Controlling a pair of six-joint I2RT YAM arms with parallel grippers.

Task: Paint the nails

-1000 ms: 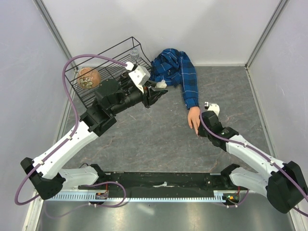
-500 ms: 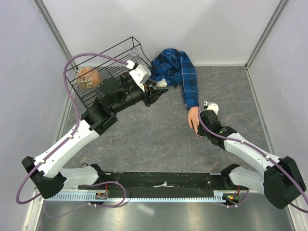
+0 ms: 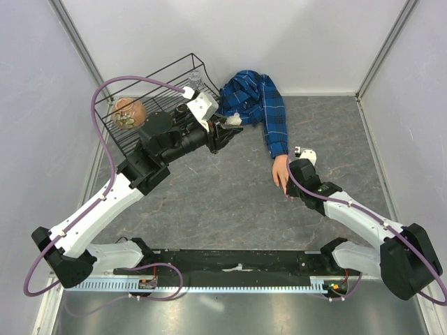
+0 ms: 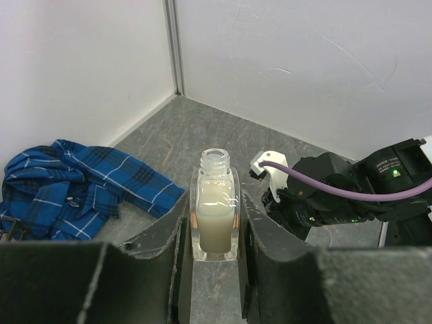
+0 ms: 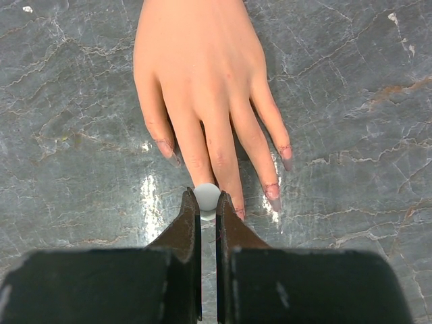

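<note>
We see the left hand [image 4: 216, 251] closed on a small clear nail polish bottle [image 4: 216, 209], its two dark fingers pressing the flat sides and holding it upright above the grey marbled counter [image 3: 230, 202]. The bottle's threaded neck is bare and a milky liquid fills it to a little over half. From above, this hand hovers near the front corner of a black wire basket [image 3: 119, 143], just beside the crumpled blue plaid sleeve [image 3: 269, 112]. The right hand [image 5: 207, 206] is clamped tight on a small round white cap [image 5: 207, 195], seen end-on between its fingertips; we cannot tell whether a brush hangs beneath it. The cap sits right over the tip of one of the middle fingers of the mannequin hand [image 5: 199, 74], which lies flat, back upward, on the counter, its fingers spread and pointing toward the right arm. The nails [image 5: 274, 195] show pinkish at the fingertips, with darker reddish marks around them; the one under the cap is hidden. In the top view the mannequin hand emerges from the sleeve's cuff at centre-right.
</note>
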